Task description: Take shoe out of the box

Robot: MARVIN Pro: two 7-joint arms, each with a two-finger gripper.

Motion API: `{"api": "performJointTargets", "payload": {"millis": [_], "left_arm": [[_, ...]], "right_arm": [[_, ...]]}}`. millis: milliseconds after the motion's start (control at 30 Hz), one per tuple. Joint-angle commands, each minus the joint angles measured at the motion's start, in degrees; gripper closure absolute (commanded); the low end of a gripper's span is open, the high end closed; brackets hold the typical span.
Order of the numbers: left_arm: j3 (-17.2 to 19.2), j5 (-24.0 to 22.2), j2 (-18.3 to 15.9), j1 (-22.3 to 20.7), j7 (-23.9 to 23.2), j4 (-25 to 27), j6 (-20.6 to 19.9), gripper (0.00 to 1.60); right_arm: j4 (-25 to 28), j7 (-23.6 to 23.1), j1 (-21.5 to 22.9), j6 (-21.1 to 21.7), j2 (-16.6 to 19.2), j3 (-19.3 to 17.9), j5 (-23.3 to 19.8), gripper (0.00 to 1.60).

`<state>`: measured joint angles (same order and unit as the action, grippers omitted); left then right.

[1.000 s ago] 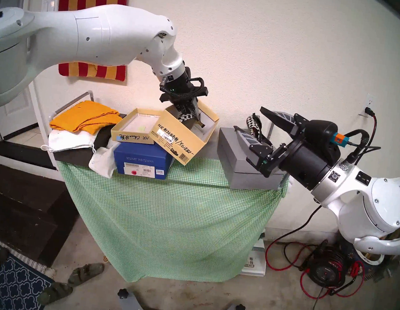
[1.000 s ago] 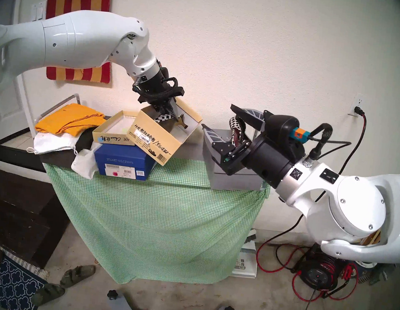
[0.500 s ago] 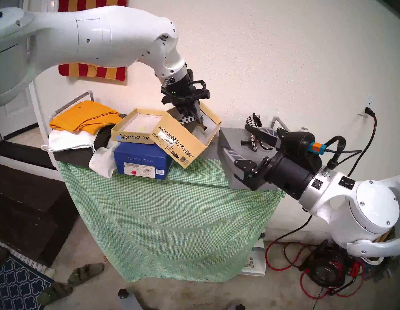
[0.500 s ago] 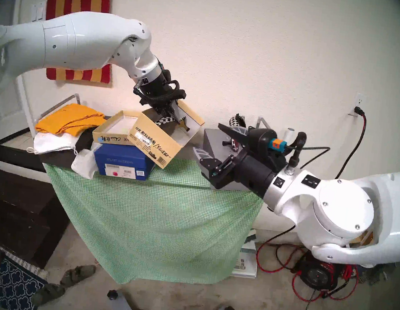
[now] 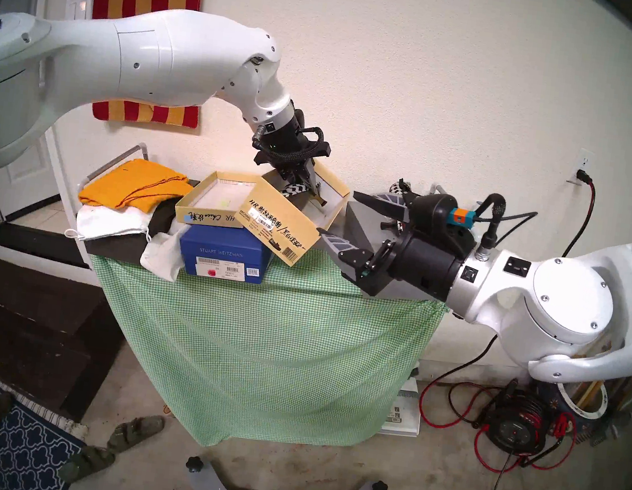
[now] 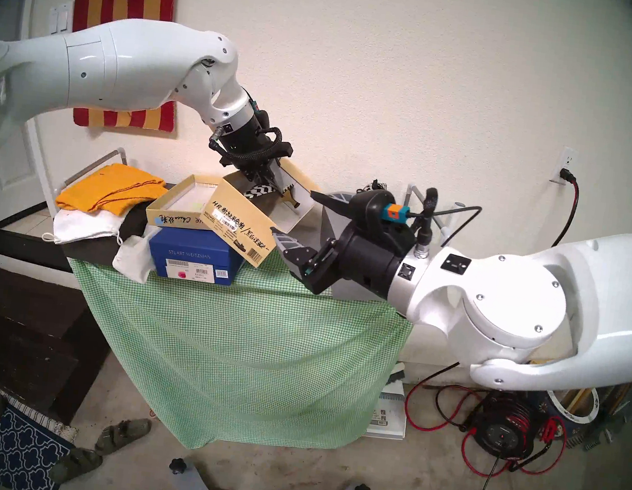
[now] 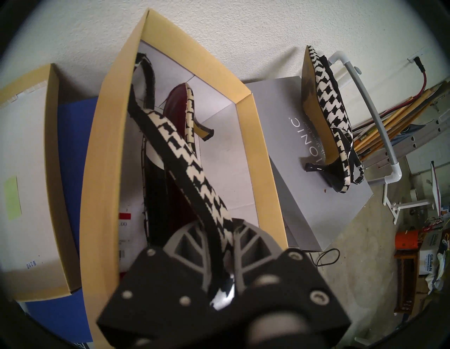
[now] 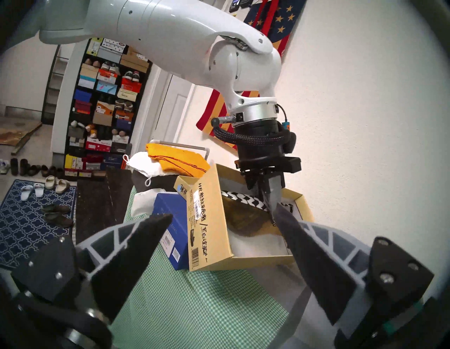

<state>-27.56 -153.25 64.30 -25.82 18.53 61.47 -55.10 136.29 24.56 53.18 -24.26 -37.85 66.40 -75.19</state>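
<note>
Left gripper down inside the box, jaws clamped on the edge of a black-and-white patterned shoe. Shoe partly raised but not clear of the box, heel near the white inner wall. Box tilted, resting on a blue box and against a shallow tan lid, one corner jutting over the green checked cloth on the tabletop. Right gripper just beside the box's right end, jaws wide apart, holding nothing, one finger above the rim and one below the corner. Second matching shoe lying on its side on the grey box to the right. Orange cloth at the left end.
</note>
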Motion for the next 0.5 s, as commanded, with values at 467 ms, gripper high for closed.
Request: {"api": "performJointTargets", "payload": {"millis": [467], "left_arm": [[0.55,0.49,-0.55,-1.55,-1.16,0.69,0.10,1.60]], "right_arm": [[-11.84,-1.06,-14.72,0.46,-15.80,-10.91,-7.41,0.00]]}}
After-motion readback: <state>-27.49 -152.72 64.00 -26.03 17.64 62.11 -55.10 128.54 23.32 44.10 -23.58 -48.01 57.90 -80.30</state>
